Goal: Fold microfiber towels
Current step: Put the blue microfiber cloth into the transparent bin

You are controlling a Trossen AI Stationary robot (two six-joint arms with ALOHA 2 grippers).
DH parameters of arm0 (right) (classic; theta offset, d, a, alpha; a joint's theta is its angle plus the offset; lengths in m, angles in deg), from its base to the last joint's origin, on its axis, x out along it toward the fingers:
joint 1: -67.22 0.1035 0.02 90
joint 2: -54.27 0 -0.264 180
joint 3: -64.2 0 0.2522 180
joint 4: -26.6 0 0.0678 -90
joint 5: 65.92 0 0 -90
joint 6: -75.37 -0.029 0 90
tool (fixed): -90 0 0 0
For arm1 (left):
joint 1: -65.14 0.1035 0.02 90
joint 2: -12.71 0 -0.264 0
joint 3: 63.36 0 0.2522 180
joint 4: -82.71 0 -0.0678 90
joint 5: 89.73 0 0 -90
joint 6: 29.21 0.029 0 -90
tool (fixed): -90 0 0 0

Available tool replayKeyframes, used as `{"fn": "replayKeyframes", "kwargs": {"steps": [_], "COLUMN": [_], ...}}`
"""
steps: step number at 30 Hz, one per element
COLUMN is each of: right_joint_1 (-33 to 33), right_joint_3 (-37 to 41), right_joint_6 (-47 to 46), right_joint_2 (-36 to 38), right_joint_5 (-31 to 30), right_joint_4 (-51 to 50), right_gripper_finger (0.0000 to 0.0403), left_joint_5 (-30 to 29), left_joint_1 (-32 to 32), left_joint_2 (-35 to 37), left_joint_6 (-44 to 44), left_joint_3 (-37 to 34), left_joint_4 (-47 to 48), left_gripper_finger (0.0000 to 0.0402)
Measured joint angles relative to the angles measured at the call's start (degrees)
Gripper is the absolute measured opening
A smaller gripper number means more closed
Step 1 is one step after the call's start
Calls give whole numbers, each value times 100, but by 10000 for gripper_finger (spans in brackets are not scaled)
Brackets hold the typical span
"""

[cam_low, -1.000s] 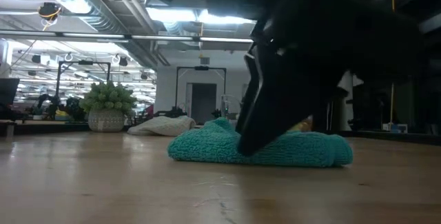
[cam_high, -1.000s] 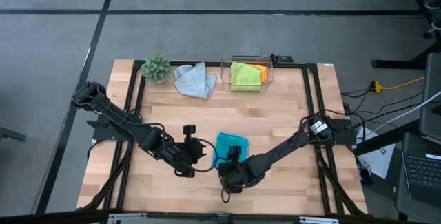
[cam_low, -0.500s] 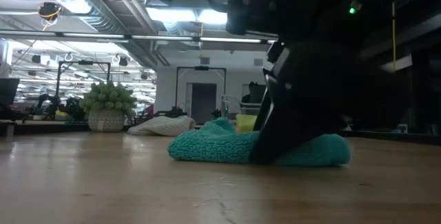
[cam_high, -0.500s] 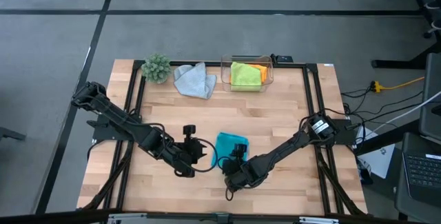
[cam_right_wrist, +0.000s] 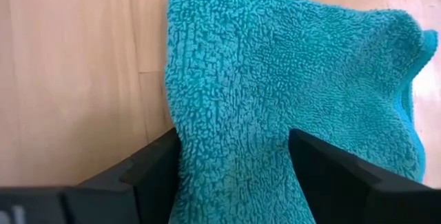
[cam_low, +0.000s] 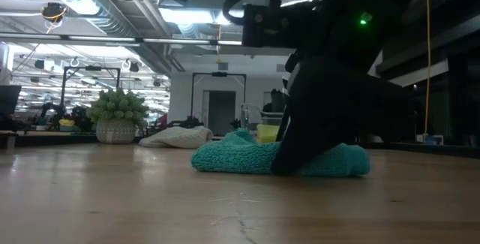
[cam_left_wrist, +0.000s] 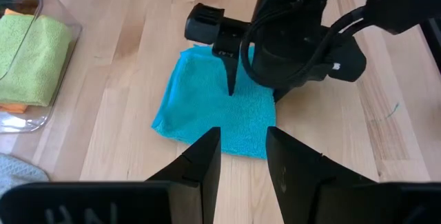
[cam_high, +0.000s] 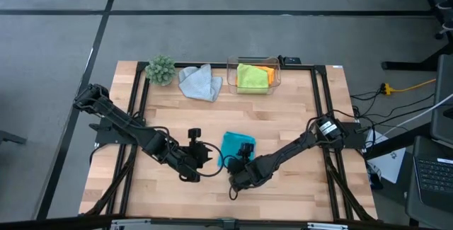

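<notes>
Four towels are showing on the desk [cam_high: 297,113]: the turquoise towel [cam_high: 236,148] is lying folded near the front centre, the grey towel [cam_high: 199,83] is sitting crumpled at the back beside the plant [cam_high: 161,69], and the green towel [cam_high: 252,76] and orange towel [cam_high: 265,69] are resting inside the clear box [cam_high: 277,69]. Right gripper [cam_right_wrist: 231,162] is standing over the near edge of the turquoise towel with its fingers wide apart, straddling the cloth and touching it; whether it is pressing down or only resting there I cannot tell. Left gripper [cam_left_wrist: 242,156] is hovering just beside the same towel, fingers part-way apart and holding nothing. Judgement: the step in hand is setting the open right gripper at the turquoise towel's edge to grip it for another fold; the towel is looking compact but one corner is standing a little proud in the low view. Next move is likely calling for the right gripper to close on the turquoise towel's edge and fold it over, then for the folded towel to be carried to the box, or for the grey towel to be fetched and spread flat.
</notes>
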Motion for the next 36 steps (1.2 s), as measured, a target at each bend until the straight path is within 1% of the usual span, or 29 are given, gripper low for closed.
{"fn": "replayKeyframes", "kwargs": {"steps": [2, 6, 9, 12, 15, 17, 21, 31, 36], "right_joint_1": [-62, -252, -430, -595, -729, -791, -840, -851, -860], "right_joint_3": [0, 0, -4, -4, -4, -4, -2, 12, 17], "right_joint_6": [70, 209, 306, 312, 229, 135, 133, 142, 156], "right_joint_2": [0, 6, 22, 29, 31, 31, 26, 9, 2], "right_joint_5": [85, 548, 1009, 1294, 1379, 1419, 1424, 1266, 1196], "right_joint_4": [4, 15, 30, 40, 61, 81, 145, 286, 348], "right_gripper_finger": [264, 264, 264, 264, 262, 254, 216, 83, 36], "left_joint_5": [0, 0, 0, 0, 0, 0, 0, 0, 1], "left_joint_1": [0, 0, 0, 0, 0, 2, 1, 2, 1], "left_joint_2": [0, 0, 0, 0, 0, 0, 0, 0, 0], "left_joint_6": [1, -1, -1, -1, -1, -1, -1, -1, -1], "left_joint_3": [0, 0, 0, 0, 0, 0, 0, 0, 0], "left_joint_4": [-1, -2, -2, 0, -2, -2, -2, -2, -1], "left_gripper_finger": [109, 109, 109, 109, 109, 109, 109, 109, 109]}}
